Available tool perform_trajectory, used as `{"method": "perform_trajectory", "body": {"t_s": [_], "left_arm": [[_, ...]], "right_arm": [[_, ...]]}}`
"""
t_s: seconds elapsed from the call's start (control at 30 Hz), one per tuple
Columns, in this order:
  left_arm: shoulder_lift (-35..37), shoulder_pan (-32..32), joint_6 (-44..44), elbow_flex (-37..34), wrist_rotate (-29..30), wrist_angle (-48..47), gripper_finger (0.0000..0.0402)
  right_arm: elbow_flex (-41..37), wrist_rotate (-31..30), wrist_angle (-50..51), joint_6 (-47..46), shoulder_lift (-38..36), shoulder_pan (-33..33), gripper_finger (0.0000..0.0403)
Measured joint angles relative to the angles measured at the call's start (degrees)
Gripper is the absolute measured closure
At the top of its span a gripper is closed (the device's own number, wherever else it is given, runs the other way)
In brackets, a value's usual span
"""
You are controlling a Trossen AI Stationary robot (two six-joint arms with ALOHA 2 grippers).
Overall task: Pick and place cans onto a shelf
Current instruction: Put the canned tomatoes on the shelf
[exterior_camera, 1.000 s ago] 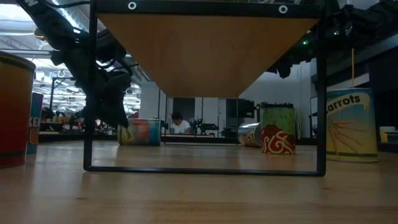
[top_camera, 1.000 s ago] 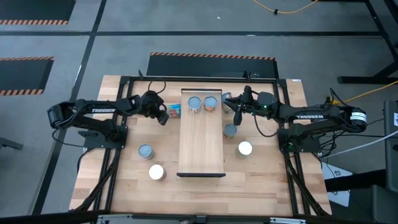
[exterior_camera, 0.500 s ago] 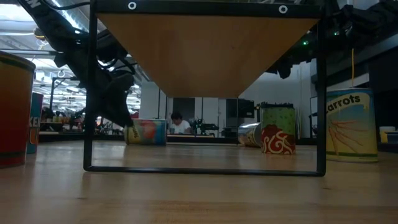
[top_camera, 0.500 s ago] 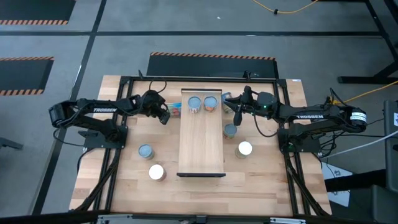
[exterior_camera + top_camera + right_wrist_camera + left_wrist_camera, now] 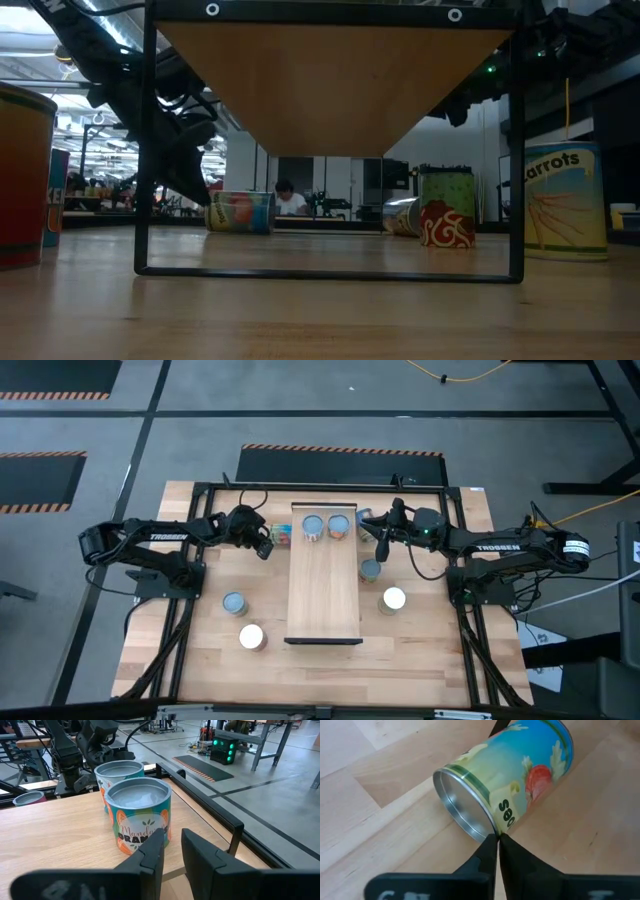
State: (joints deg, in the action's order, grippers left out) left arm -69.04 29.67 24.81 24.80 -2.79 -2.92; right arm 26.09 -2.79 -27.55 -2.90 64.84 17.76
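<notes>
A can with a blue, green and red label (image 5: 283, 537) lies on its side on the table, left of the shelf (image 5: 324, 585). My left gripper (image 5: 264, 546) is shut, with its tips at the can's silver end (image 5: 462, 802); it also shows in the low view (image 5: 192, 188) beside the can (image 5: 240, 212). Two cans (image 5: 314, 527) (image 5: 339, 527) stand upright on the shelf's far end. My right gripper (image 5: 172, 845) is open and empty just right of them, facing the orange-labelled can (image 5: 140, 815). My left gripper touches the lying can's rim (image 5: 489, 831) at its silver end with its shut fingertips (image 5: 496, 842), coming slanting down from the table's left. The can lies on its side on the table, its far end toward the shelf.
Upright cans stand on the table left of the shelf (image 5: 234, 604) (image 5: 251, 637) and right of it (image 5: 371, 570) (image 5: 394, 600). The shelf stands raised on a black frame (image 5: 145, 150). Another can (image 5: 400, 215) lies on its side near the right arm.
My left gripper has gone a little toward the table's right edge, toward the shelf, fingers shut. The lying can has shifted along the table the same way, closer to the shelf.
</notes>
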Motion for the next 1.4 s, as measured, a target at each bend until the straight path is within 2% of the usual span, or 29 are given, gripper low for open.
{"method": "perform_trajectory", "body": {"t_s": [0.57, 0.73, 1.03, 1.4], "left_arm": [[0.9, 0.0, 0.1, 0.0, -1.8, -0.1, 0.0394], [0.9, 0.1, -0.9, 0.0, -3.5, 0.0, 0.0371], [0.8, 0.4, -1.0, 0.0, -3.6, 1.1, 0.0296], [0.8, 0.4, 1.5, 0.0, -2.0, 3.2, 0.0287]], "right_arm": [[0.0, 0.0, 0.0, 0.0, 0.0, 0.0, 0.0331], [0.0, 0.0, 0.0, 0.0, 0.0, 0.0, 0.0331], [0.0, 0.0, 0.0, -0.1, 0.0, 0.0, 0.0331], [0.0, 0.0, 0.0, 0.1, 0.0, 0.0, 0.0331]]}}
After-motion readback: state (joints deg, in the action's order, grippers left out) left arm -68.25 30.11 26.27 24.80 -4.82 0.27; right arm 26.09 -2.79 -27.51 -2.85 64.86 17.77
